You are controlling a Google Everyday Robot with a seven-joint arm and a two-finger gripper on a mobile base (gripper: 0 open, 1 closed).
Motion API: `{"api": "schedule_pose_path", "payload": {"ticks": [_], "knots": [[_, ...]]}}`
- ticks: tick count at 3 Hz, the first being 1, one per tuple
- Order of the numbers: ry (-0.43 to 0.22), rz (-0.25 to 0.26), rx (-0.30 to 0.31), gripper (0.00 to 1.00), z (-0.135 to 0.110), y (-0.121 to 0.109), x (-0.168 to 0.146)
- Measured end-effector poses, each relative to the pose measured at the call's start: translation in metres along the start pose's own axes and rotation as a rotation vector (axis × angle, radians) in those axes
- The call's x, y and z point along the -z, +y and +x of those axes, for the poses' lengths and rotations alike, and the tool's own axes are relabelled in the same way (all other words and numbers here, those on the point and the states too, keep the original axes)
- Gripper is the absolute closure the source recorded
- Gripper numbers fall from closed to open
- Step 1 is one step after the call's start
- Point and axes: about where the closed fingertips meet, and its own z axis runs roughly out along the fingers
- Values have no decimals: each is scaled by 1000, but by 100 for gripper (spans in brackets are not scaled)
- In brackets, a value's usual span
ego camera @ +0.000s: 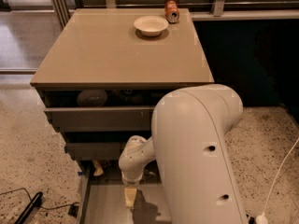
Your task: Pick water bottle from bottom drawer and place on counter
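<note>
The bottom drawer (100,206) is pulled open at the foot of the grey cabinet and shows a flat grey inside. My gripper (130,196) hangs down into it near the middle, below the white wrist (135,160). The big white arm (196,153) covers the drawer's right part. The water bottle is hidden or out of view. A small pale object (98,168) lies at the drawer's back left; I cannot tell what it is. The beige counter (112,55) is the cabinet's top.
A white bowl (150,25) and an orange soda can (171,11) stand at the counter's far edge. Two shallower drawers (98,118) above are partly open. A black cable (28,208) lies on the floor at left, a white cable (280,171) at right.
</note>
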Motion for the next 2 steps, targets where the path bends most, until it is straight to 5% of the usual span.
{"api": "schedule_pose_path", "payload": {"ticks": [1,2], "knots": [[0,0,0,0,0,0,0],[-1,-55,-1,0,1,11,-42]]}}
